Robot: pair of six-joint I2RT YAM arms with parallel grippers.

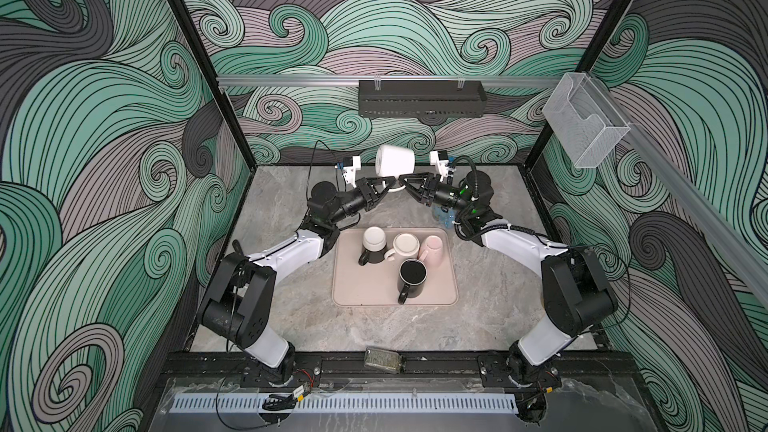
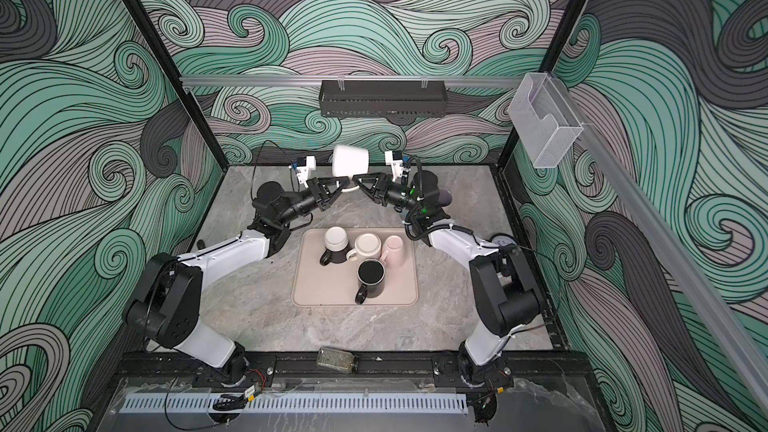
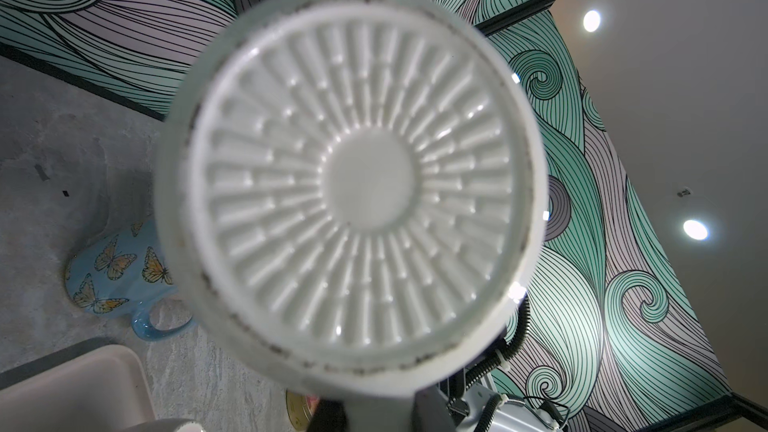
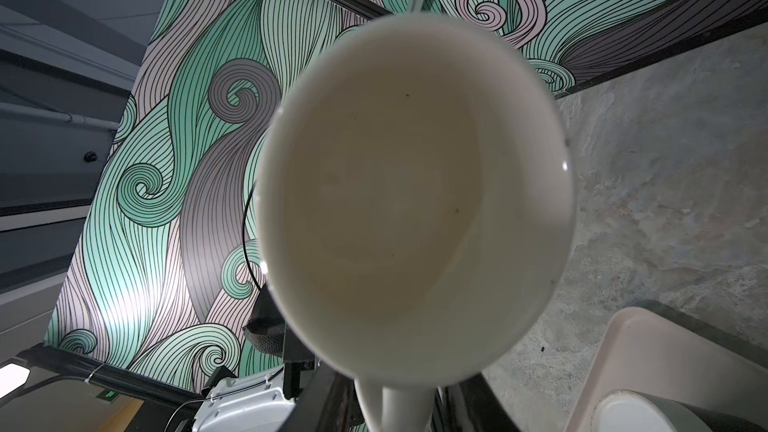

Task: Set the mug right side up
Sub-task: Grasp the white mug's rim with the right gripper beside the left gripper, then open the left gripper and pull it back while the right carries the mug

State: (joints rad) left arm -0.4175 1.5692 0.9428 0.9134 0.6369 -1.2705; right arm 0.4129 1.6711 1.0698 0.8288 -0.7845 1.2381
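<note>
The left gripper [image 1: 389, 182] reaches in from the left at the back of the grey marbled table [image 1: 291, 317], its jaws drawn together on the handle [image 1: 397, 189] of the white ceramic mug [image 1: 395, 161]. The mug hangs in the air above the back edge of the table, clear of the surface. In both top views it lies on its side, with its base turned left and its handle down toward the grippers. The left wrist view is filled by its ribbed underside [image 3: 353, 184]. The right wrist view looks straight into its empty mouth [image 4: 415, 201]. The right gripper [image 1: 402, 179] meets the same handle from the other side. Its fingers [image 4: 457, 405] stand either side of the handle, and I cannot tell whether they press on it. Nearer the front sits a beige rectangular tray [image 1: 361, 288]. From left to right it holds an upturned black mug with a white base [image 1: 374, 243], an upturned cream mug [image 1: 405, 245] and an upturned pink cup [image 1: 432, 249]. An upright black mug [image 1: 411, 278] stands in front of them. A blue butterfly-print mug [image 3: 112, 272] stands on the table just beyond the tray, under the right arm.
</note>
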